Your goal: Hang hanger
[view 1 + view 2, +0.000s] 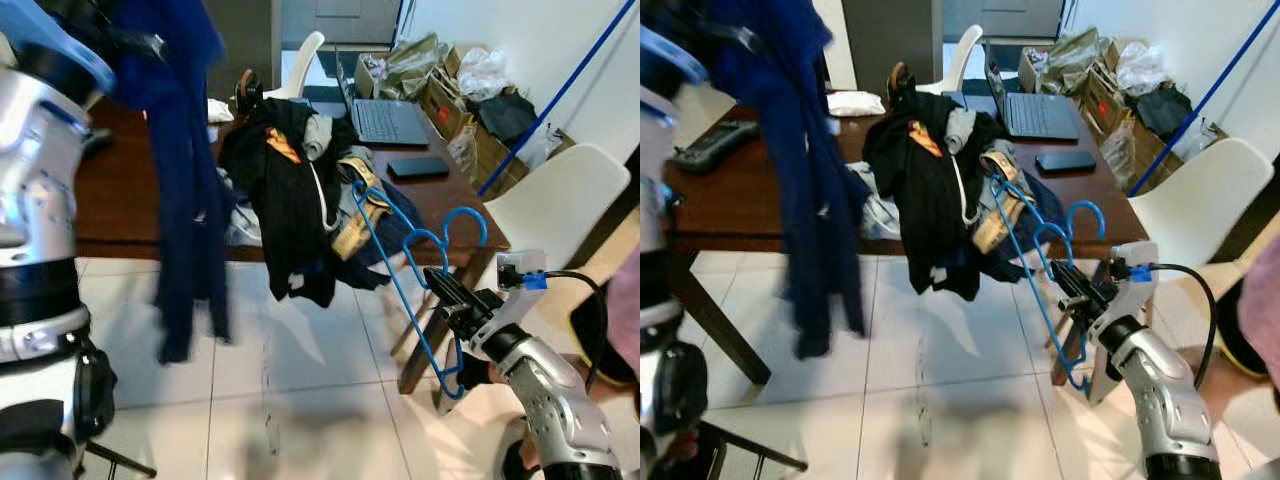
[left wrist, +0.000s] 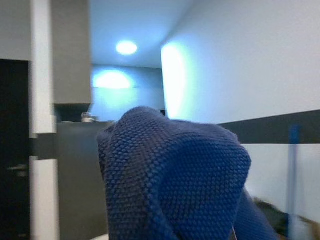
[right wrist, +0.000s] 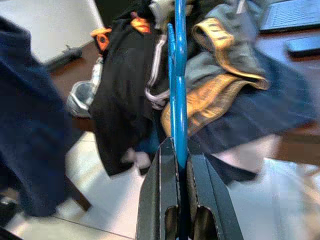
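Note:
A blue plastic hanger [image 1: 405, 262] is gripped near its neck by my right gripper [image 1: 442, 282], low on the right beside the table corner. Its hooks curl upward, and its far end reaches into the clothes pile [image 1: 300, 190]. In the right wrist view the black fingers [image 3: 159, 175] are shut on the hanger [image 3: 179, 75], which runs straight ahead. My left arm [image 1: 40, 170] is raised at the left. A long dark blue knit garment [image 1: 185, 200] hangs from its upper end to just above the floor. That knit fabric [image 2: 170, 180] covers the left gripper in the left wrist view.
The brown wooden table [image 1: 130, 200] carries the heap of clothes, a laptop [image 1: 385, 118], a phone [image 1: 418, 167] and a black controller [image 1: 715, 140]. A white chair [image 1: 555, 205] stands at the right. Boxes and bags [image 1: 470, 90] and a slanted blue pole [image 1: 560, 95] are behind it.

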Controlling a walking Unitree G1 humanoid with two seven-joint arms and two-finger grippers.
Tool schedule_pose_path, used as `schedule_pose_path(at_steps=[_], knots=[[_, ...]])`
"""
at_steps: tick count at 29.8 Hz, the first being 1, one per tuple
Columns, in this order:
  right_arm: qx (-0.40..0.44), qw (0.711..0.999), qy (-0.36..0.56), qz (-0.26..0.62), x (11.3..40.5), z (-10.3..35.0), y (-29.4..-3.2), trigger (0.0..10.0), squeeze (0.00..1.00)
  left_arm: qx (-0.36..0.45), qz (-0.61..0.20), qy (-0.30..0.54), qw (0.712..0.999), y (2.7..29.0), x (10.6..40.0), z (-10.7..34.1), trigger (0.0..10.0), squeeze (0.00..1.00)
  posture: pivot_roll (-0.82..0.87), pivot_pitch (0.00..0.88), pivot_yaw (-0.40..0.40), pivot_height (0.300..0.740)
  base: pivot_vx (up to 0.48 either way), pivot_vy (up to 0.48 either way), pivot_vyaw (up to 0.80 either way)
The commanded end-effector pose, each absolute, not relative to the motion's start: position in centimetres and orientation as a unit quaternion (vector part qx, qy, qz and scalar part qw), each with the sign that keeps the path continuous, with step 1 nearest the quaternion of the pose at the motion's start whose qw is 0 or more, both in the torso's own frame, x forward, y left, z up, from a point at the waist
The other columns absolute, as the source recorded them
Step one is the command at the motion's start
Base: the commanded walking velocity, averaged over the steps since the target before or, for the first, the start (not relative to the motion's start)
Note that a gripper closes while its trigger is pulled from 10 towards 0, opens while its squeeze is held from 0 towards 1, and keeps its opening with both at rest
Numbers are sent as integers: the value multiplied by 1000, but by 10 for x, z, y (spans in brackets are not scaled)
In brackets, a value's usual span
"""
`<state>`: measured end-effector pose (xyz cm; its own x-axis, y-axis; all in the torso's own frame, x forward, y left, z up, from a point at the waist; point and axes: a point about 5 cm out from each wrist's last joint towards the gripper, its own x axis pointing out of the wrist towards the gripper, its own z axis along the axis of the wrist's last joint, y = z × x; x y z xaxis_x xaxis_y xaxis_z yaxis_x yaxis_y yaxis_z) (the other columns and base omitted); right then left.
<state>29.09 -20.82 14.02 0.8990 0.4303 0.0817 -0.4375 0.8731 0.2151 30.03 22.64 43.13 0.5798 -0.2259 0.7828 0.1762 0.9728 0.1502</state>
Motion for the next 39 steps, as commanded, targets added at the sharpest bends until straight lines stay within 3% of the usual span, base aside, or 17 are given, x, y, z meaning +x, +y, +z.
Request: schedule_pose_path(at_steps=[1,11,17,29,39], knots=[[129,965,-26,228,288,143,-210,10000,0,52,-112,-474,872,227,292,448,10000,0,-18,60,-26,740,442,0,0],[166,953,-47,247,285,151,-207,10000,0,116,-67,-540,831,242,269,507,10000,0,-15,55,-24,740,441,0,0],[164,958,-31,234,288,147,-207,10000,0,146,-73,-556,815,234,265,531,10000,0,-2,51,-27,740,441,0,0],[158,962,-23,222,289,144,-208,10000,0,135,-113,-517,838,221,293,513,10000,0,-7,52,-23,740,441,0,-651],[157,966,-21,204,290,143,-213,10000,0,74,-249,-427,866,185,325,460,10000,0,-10,60,-23,740,205,0,-160]])
